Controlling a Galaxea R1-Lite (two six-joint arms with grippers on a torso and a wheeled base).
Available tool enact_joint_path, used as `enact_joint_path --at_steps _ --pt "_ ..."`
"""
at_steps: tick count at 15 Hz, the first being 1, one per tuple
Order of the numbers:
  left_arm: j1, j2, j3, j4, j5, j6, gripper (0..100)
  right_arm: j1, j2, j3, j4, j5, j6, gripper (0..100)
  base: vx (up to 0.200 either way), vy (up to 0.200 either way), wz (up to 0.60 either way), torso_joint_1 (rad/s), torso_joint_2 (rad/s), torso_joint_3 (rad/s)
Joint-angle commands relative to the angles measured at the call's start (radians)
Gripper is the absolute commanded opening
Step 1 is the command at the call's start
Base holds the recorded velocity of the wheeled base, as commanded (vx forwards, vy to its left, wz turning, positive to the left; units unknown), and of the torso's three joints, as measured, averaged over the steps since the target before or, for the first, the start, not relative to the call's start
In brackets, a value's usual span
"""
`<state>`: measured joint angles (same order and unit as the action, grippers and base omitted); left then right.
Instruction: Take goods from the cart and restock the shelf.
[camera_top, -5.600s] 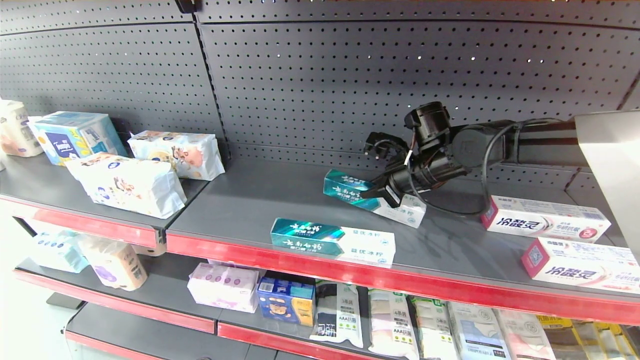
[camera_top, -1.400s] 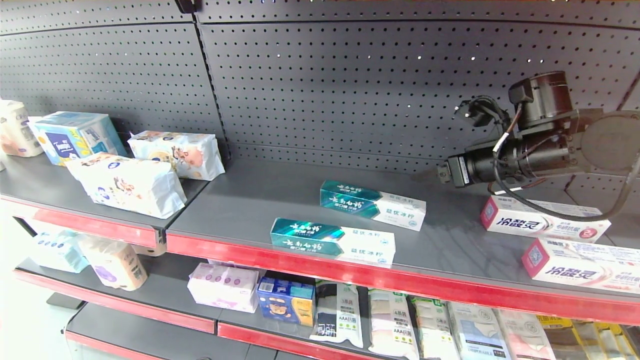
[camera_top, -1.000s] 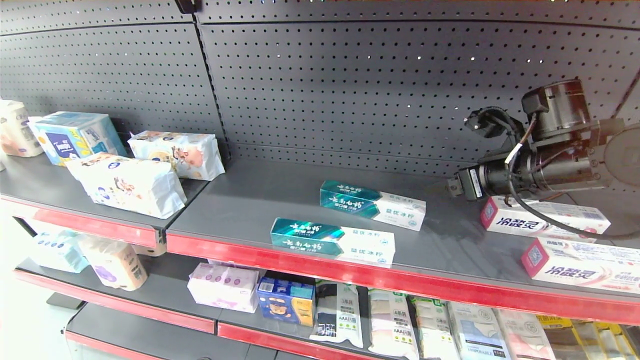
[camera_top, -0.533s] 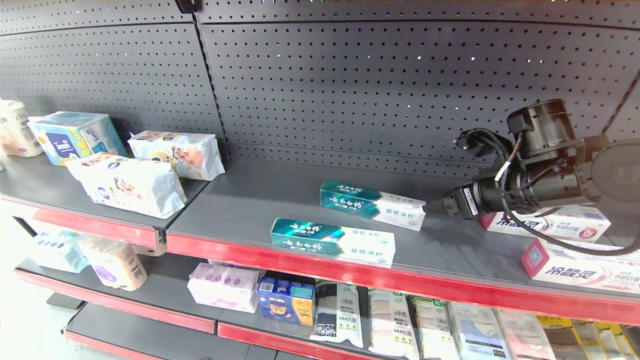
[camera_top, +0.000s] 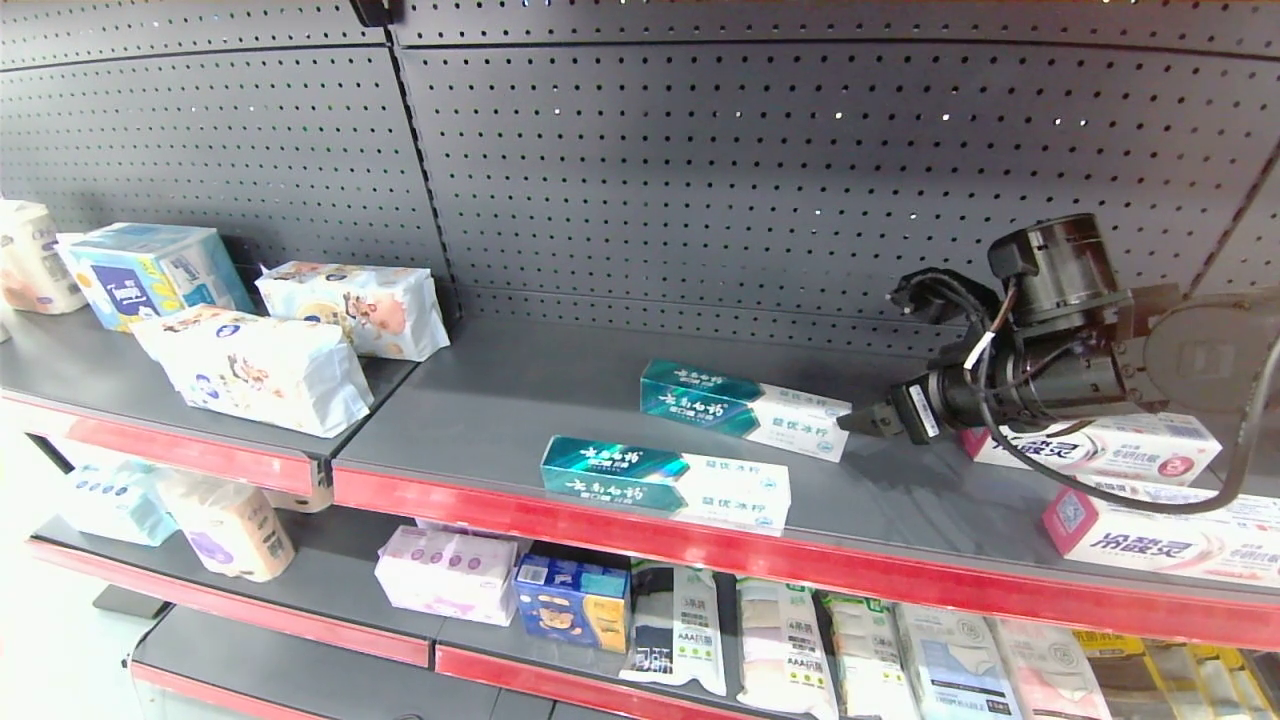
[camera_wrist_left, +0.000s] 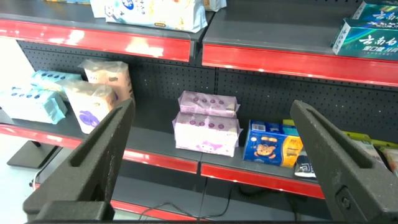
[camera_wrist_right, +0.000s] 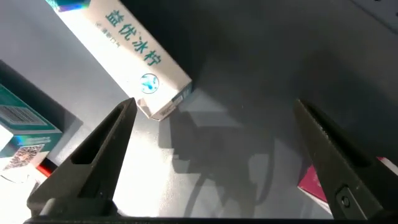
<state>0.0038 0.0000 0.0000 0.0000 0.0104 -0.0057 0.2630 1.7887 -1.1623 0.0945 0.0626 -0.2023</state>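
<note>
Two teal-and-white toothpaste boxes lie on the grey shelf (camera_top: 520, 400), one at the rear (camera_top: 745, 408) and one at the front edge (camera_top: 665, 483). My right gripper (camera_top: 865, 418) hovers just right of the rear box's white end, open and holding nothing. In the right wrist view its fingers (camera_wrist_right: 93, 155) stand wide apart over bare shelf, with the rear box's end (camera_wrist_right: 134, 59) just beyond them. My left gripper (camera_wrist_left: 211, 155) is open and empty, held low in front of the lower shelves.
Two pink-and-white toothpaste boxes (camera_top: 1110, 445) (camera_top: 1160, 530) lie under and right of the right arm. Tissue packs (camera_top: 260, 365) fill the shelf's left section. Lower shelves hold purple tissue packs (camera_wrist_left: 208, 121) and a blue box (camera_wrist_left: 270, 144). Pegboard (camera_top: 700, 180) backs the shelf.
The right gripper let go of the rear teal box and drew back right and up. In the last second it has come down and left, back near that box's white end.
</note>
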Motion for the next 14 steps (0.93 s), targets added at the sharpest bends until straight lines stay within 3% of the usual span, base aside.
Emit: enact_joint_path --at_steps 1,14 --pt "0.001 0.0 0.0 0.0 0.0 0.0 100 0.001 0.006 0.01 0.001 0.0 -0.005 100 0.0 0.0 0.0 0.0 0.0 0.0" --pt "0.001 0.0 0.0 0.0 0.0 0.0 100 0.01 0.038 0.004 -0.002 -0.044 -0.066 100 0.0 0.0 0.0 0.0 0.0 0.0"
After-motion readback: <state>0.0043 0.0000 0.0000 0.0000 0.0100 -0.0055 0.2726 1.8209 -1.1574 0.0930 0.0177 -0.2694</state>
